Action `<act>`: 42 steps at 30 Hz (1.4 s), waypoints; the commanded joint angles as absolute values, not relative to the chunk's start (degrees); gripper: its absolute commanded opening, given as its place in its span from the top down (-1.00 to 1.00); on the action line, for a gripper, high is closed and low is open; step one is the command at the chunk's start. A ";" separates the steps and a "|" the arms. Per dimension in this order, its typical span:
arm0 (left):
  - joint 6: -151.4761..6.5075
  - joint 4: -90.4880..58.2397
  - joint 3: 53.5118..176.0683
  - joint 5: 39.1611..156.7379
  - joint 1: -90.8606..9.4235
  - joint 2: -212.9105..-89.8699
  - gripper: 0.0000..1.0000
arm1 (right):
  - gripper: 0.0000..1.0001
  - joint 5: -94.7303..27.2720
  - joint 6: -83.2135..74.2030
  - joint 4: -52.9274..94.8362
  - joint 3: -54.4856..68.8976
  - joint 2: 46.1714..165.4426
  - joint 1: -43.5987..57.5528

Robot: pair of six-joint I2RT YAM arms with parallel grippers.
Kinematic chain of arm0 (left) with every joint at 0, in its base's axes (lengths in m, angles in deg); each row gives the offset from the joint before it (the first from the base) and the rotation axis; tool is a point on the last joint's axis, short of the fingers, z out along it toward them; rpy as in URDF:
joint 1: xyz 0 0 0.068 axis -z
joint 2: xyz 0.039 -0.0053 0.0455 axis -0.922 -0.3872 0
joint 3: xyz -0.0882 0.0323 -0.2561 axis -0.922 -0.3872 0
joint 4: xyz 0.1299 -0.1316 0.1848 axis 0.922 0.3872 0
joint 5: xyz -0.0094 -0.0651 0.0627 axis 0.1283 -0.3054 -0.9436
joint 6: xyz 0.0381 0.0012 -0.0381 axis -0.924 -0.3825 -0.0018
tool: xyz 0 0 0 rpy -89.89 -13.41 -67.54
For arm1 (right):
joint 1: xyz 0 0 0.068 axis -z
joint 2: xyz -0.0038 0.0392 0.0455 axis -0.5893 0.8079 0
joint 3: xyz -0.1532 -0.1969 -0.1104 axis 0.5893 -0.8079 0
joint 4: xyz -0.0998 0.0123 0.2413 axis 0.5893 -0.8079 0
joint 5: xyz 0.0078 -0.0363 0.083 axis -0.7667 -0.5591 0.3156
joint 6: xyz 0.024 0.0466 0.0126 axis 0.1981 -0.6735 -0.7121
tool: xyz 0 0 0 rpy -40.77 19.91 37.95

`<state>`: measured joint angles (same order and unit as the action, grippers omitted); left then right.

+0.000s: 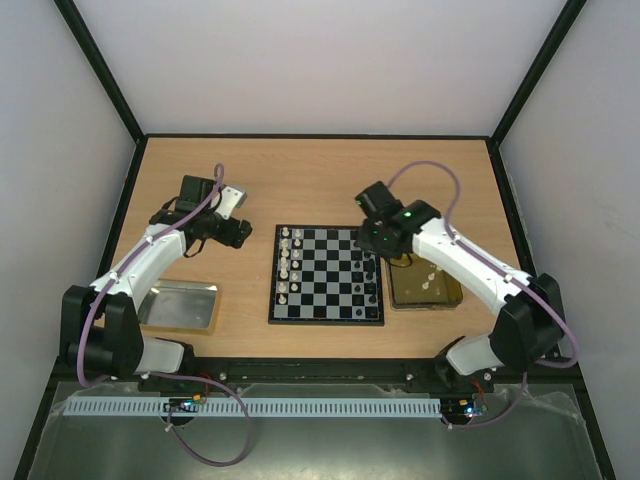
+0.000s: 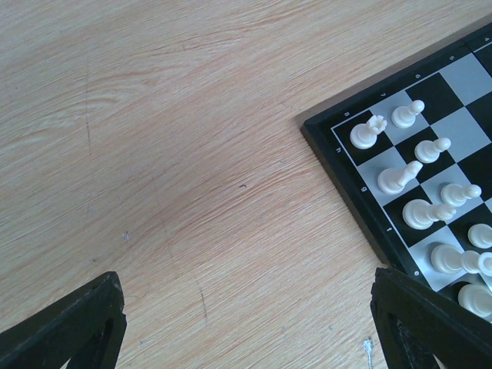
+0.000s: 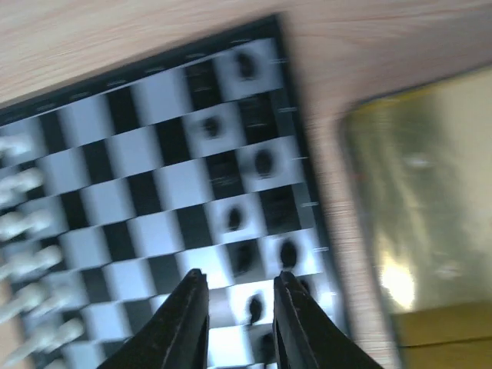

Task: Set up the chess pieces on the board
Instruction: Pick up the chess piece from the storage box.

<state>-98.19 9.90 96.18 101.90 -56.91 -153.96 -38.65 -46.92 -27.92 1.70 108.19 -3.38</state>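
Observation:
The board (image 1: 325,285) lies mid-table. White chess pieces (image 1: 286,265) fill most of its two left columns, and black ones (image 1: 368,280) stand along its right side. My right gripper (image 1: 368,240) hovers over the board's far right corner. In the blurred right wrist view that gripper (image 3: 238,280) is open, its jaws a small way apart and holding nothing, with a black piece (image 3: 254,307) standing on a square below the gap. My left gripper (image 1: 240,232) is left of the board; in its wrist view it (image 2: 246,288) stands wide open over bare wood, beside the board's corner (image 2: 346,165) and the white pieces (image 2: 400,177).
A gold tray (image 1: 425,290) sits against the board's right edge, under my right arm; pale spots in it may be pieces or glints. A silver tray (image 1: 180,305) lies near the left arm's base. Dark frame posts and white walls enclose the table.

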 commanded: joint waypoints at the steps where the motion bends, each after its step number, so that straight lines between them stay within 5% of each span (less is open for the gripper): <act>1: -98.47 10.50 95.97 102.65 -57.11 -153.34 -0.75 | 0.54 -41.73 -44.73 -29.49 -6.83 104.74 5.60; 15: -98.65 10.38 96.05 102.94 -57.03 -154.14 -0.74 | 0.54 -35.53 -40.78 -19.44 -17.82 104.57 34.66; 42: -98.50 10.20 95.88 102.27 -56.43 -154.39 -0.74 | 0.56 -35.69 -39.95 -13.39 -21.51 108.64 39.22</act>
